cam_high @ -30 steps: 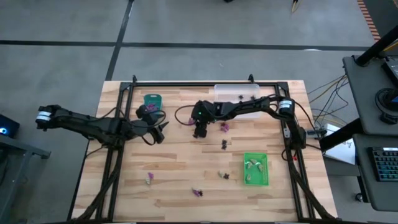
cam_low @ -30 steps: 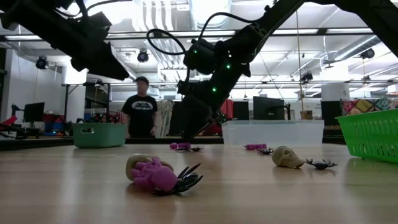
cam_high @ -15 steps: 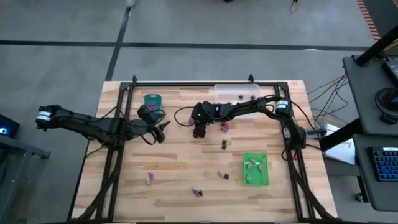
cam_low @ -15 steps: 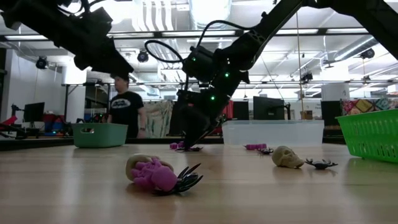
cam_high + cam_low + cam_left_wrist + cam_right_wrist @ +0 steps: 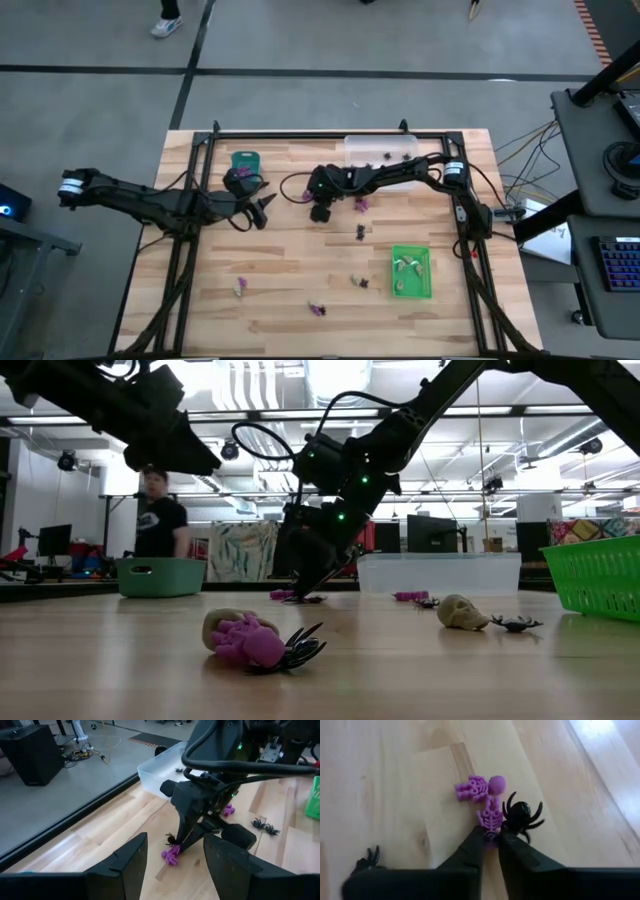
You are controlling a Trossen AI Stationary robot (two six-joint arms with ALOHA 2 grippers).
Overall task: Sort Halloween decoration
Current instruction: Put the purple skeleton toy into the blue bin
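The right gripper [image 5: 491, 839] is pressing its tips down on the desk [image 5: 300, 270] near the middle, its jaws pinching nearly shut on the leg end of a purple skeleton [image 5: 482, 800], probably because that thin end is the only part narrow enough to nip without also catching the black spider [image 5: 521, 816] lying just beside it and touching it. The left gripper [image 5: 172, 855] is hovering to the left of that spot with its jaws standing wide and holding nothing, seemingly waiting clear of the pick. The rest of the Halloween decoration is lying scattered: a purple piece and a black one near the clear tray [image 5: 382, 150], several more toward the front edge, pale ones already sitting in the bright green tray [image 5: 411, 272], and purple showing in the teal tray [image 5: 245, 160], which suggests each colour is getting its own tray and purple is heading for the teal one. Compared with a second ago, the right jaws are no longer gaping over the skeleton but are closing on it, the arm is sitting slightly lower, the left arm is holding its place, and a person [image 5: 157, 512] in the room behind is walking leftward.
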